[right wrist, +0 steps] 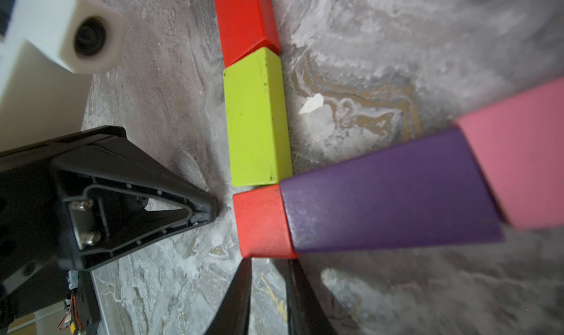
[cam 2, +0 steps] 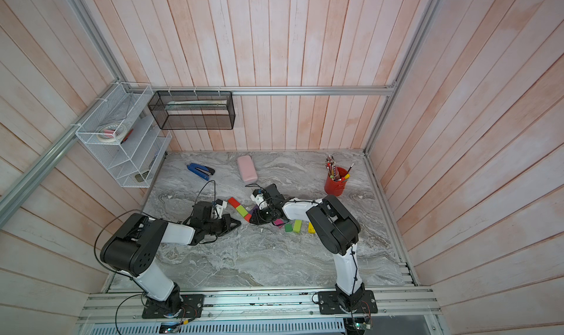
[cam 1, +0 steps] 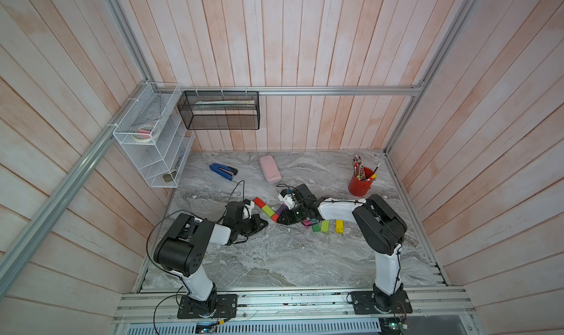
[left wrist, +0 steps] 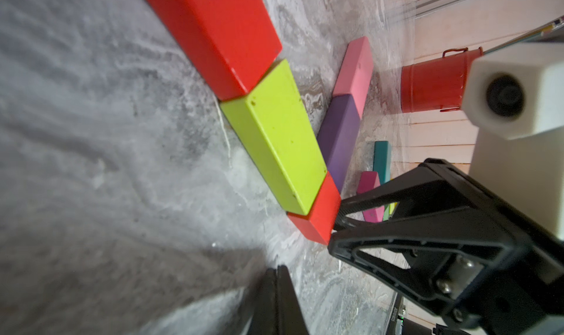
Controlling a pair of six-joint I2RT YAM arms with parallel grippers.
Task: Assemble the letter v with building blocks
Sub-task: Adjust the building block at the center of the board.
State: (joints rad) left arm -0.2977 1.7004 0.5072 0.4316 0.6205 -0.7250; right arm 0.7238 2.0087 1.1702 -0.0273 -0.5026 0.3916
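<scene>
Right wrist view: red cube (right wrist: 262, 223) at the tips of the slightly parted, empty right pincer (right wrist: 270, 266).

Red cube (right wrist: 261, 223) lies flat at the vertex. From it, lime brick (right wrist: 256, 119) and long red brick (right wrist: 244, 19) run end to end toward 10 o'clock. Purple brick (right wrist: 390, 196) and pink brick (right wrist: 518, 165) run toward 1 o'clock. Loose at 4 o'clock: magenta brick (cam 1: 306, 224), teal brick (left wrist: 382, 161), green cube (cam 1: 316, 227), second lime brick (cam 1: 325, 226), yellow brick (cam 1: 339, 226).
</scene>
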